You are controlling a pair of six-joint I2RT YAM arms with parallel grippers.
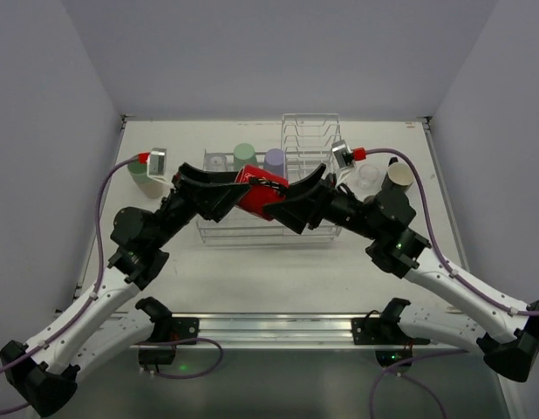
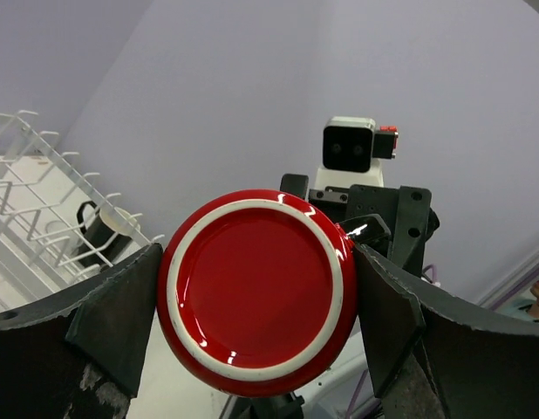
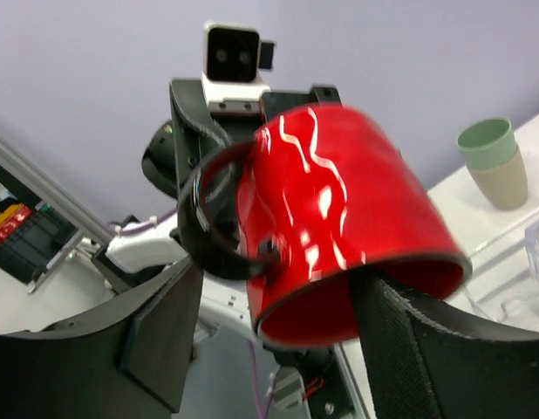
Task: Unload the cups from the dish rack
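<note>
Holding the red mug (image 1: 252,199) in mid-air over the dish rack (image 1: 309,131), I have the left fingers (image 2: 112,305) pinching its base while the right fingers (image 3: 156,340) stand spread around its rim end, not yet gripping, which I judge is a handover toward the counter's (image 1: 278,271) right side.

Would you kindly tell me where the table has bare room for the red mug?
The widest bare strip of table lies between the dish rack and the arm bases. Crowded: left of the rack by stacked cups, right by a clear glass and beige cup.
</note>
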